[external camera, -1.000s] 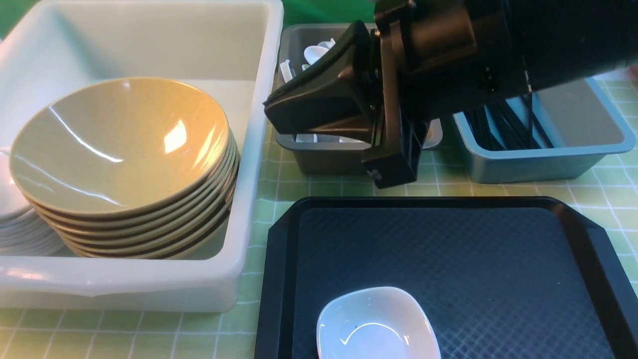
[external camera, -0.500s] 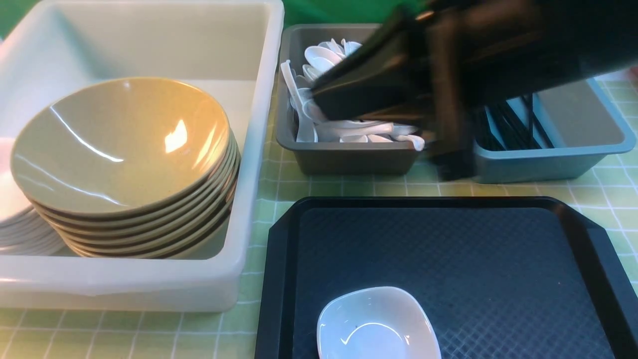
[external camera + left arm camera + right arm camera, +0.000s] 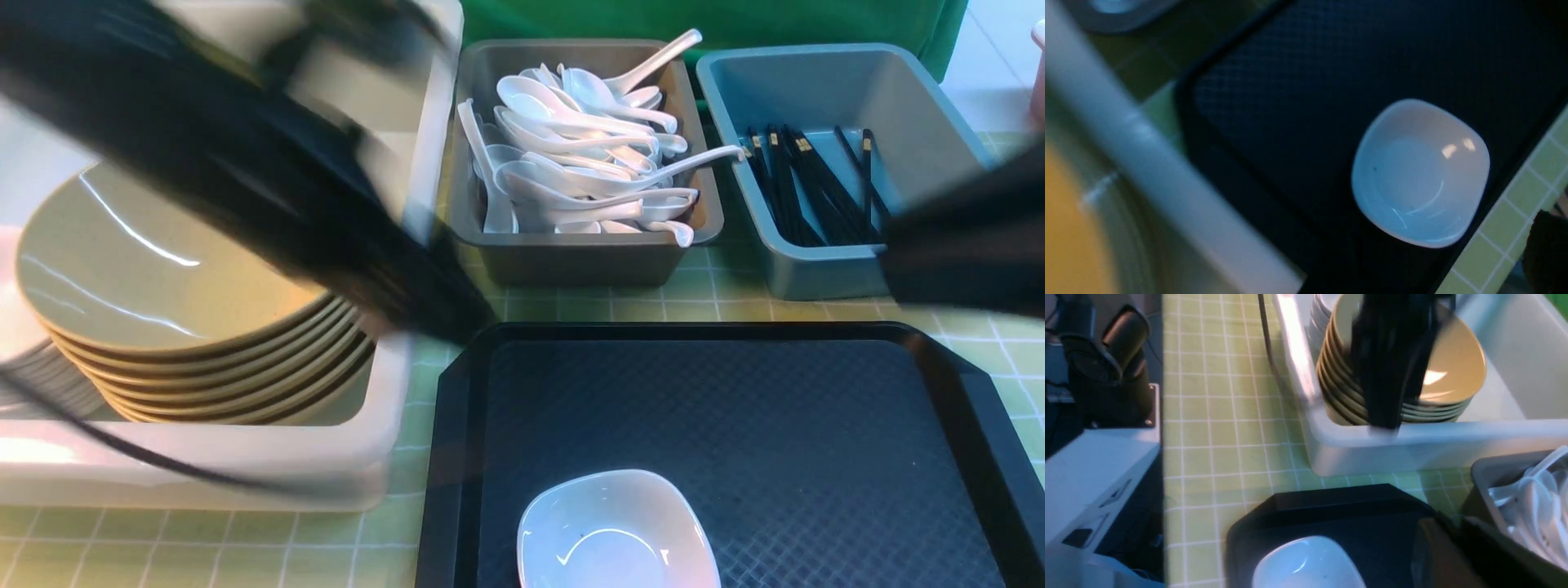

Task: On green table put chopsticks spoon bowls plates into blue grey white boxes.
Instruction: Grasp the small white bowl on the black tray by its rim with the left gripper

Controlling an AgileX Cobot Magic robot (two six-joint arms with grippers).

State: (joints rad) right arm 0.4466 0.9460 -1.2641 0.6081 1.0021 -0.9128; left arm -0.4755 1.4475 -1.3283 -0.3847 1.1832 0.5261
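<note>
- The plate (image 3: 618, 531) lies on the black tray (image 3: 816, 408), near its robot-side edge.
- Blur smears the left gripper (image 3: 429, 306), but its jaws stand wide open.
- Close on one rim squarely, lift level, then lower the plate into the white tub (image 3: 392, 408).

Front camera looks forward; both wrist cameras overlook one plate (image 3: 1421, 173)

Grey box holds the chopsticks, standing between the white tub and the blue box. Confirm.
Wrong. The front view shows the grey box holding white spoons; the chopsticks lie in the blue box. It does stand between the white tub and that box.
</note>
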